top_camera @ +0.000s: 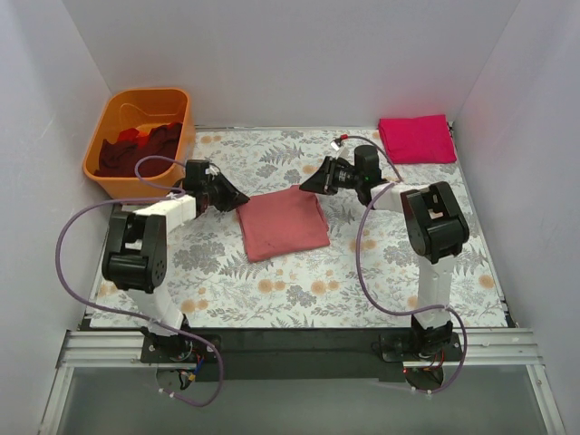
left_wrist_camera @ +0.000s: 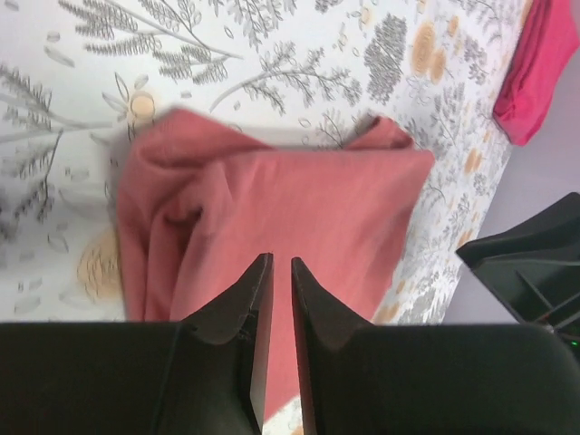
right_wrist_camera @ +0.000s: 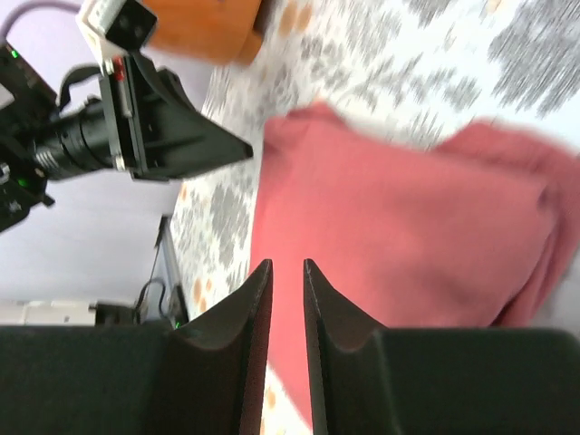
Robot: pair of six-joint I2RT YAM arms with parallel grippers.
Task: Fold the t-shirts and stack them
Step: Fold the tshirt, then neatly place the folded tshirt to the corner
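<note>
A dusty salmon-pink t-shirt (top_camera: 283, 222) lies folded into a rough square in the middle of the floral table cover. My left gripper (top_camera: 237, 197) hovers at its back left corner. My right gripper (top_camera: 308, 186) hovers at its back right corner. In the left wrist view the shirt (left_wrist_camera: 299, 199) lies beneath my left gripper (left_wrist_camera: 282, 260), whose jaws stand a narrow gap apart with nothing between them. The right wrist view shows the same shirt (right_wrist_camera: 399, 236) under my right gripper (right_wrist_camera: 287, 263), slightly open and empty. A magenta t-shirt (top_camera: 417, 139) lies folded at the back right.
An orange plastic tub (top_camera: 181, 136) stands at the back left with dark maroon and red shirts (top_camera: 136, 149) heaped inside. White walls close in the table on three sides. The arm bases stand at the near edge.
</note>
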